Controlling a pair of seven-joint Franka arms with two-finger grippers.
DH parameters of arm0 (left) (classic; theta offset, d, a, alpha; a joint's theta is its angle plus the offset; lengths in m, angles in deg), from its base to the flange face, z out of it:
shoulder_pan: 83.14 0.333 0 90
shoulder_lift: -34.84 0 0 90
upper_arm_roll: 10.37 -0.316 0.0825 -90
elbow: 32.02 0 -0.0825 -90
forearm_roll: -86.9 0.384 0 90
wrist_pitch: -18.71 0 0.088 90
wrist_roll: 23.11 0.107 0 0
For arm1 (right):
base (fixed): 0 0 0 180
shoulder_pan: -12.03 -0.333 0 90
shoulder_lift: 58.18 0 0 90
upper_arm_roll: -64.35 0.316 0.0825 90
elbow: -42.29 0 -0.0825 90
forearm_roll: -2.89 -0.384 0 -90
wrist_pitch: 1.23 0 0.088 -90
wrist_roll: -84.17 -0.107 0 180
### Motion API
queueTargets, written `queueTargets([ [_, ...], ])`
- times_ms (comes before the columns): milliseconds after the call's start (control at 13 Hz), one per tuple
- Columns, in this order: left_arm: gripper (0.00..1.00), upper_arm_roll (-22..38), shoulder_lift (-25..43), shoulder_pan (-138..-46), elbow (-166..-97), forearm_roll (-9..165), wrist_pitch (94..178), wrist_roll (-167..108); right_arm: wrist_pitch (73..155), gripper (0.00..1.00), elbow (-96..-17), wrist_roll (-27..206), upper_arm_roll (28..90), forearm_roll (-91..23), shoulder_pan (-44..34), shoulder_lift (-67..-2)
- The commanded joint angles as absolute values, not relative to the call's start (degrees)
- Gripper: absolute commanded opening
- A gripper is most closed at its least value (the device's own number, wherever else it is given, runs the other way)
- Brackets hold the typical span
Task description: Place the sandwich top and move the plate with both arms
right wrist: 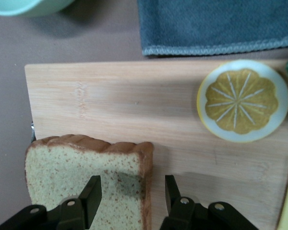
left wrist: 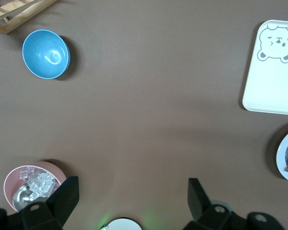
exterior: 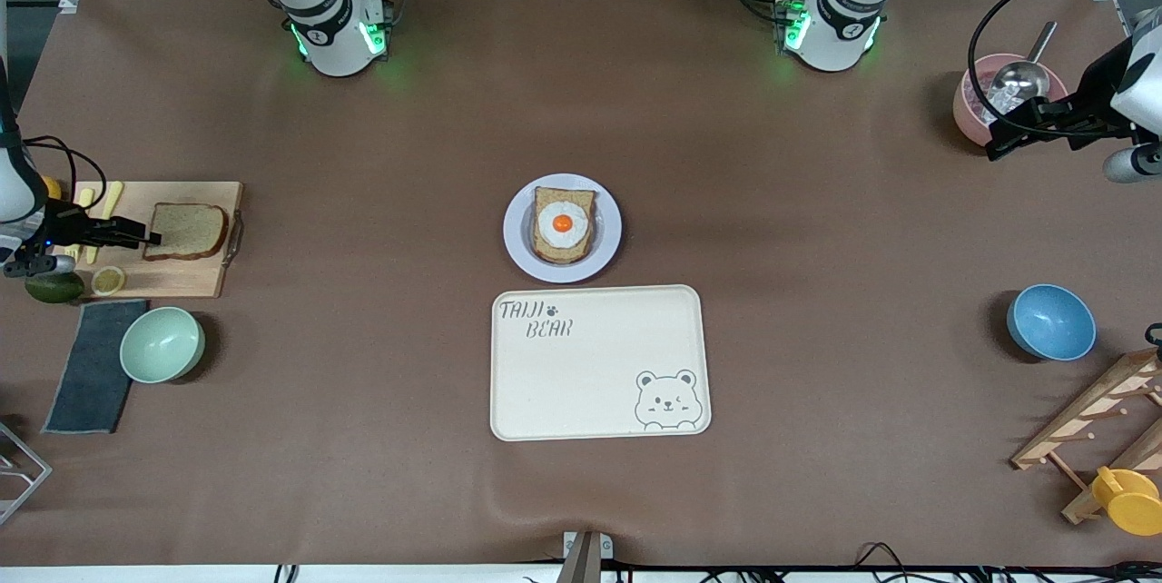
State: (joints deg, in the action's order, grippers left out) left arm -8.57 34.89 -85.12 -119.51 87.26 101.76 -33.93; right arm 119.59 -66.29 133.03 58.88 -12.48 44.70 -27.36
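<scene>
The sandwich top (exterior: pixel 186 231), a speckled brown bread slice (right wrist: pixel 86 177), lies flat on a wooden cutting board (exterior: pixel 182 279) at the right arm's end of the table. My right gripper (exterior: pixel 136 233) is low at the slice's crust edge. In the right wrist view this gripper (right wrist: pixel 133 187) is open, one finger over the crumb and the other over the bare board (right wrist: pixel 134 105), astride the crust. The plate (exterior: pixel 517 242) at mid-table carries a bread slice with a fried egg (exterior: pixel 563 224). My left gripper (exterior: pixel 999 136) hangs open and empty (left wrist: pixel 133 189) beside a pink bowl (exterior: pixel 976 106).
A cream bear tray (exterior: pixel 599 401) lies just nearer the camera than the plate. A lemon slice (right wrist: pixel 243 100), an avocado (exterior: pixel 53 287), a green bowl (exterior: pixel 162 344) and a grey cloth (exterior: pixel 91 365) sit by the board. A blue bowl (exterior: pixel 1050 321) and a wooden rack (exterior: pixel 1098 419) are at the left arm's end.
</scene>
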Motion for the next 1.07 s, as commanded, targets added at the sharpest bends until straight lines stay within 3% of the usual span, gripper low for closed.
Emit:
queueTargets([
  [0, 1.0, -8.5, 34.5, -84.9, -118.2, 87.3, 100.6, -32.9, 120.1, 0.53, -67.7, 134.4, 59.8, -14.4, 46.3, -27.6],
  [153, 1.0, -8.5, 34.5, -85.0, -118.2, 87.3, 100.6, -32.9, 120.1, 0.43, -68.3, 134.4, 59.8, -14.4, 46.7, -27.6],
  [384, 1.0, -8.5, 34.5, -85.0, -118.2, 87.3, 100.6, -32.9, 120.2, 0.06, -68.2, 134.4, 59.8, -14.5, 47.0, -27.7],
  [460, 1.0, -8.5, 34.5, -85.0, -118.2, 87.3, 100.6, -32.9, 120.1, 0.0, -68.1, 134.5, 59.9, -14.5, 47.5, -27.8],
  [997, 1.0, -8.5, 34.5, -84.9, -118.3, 87.3, 100.6, -32.9, 116.8, 0.0, -66.5, 134.1, 60.5, -14.5, 46.8, -28.2],
])
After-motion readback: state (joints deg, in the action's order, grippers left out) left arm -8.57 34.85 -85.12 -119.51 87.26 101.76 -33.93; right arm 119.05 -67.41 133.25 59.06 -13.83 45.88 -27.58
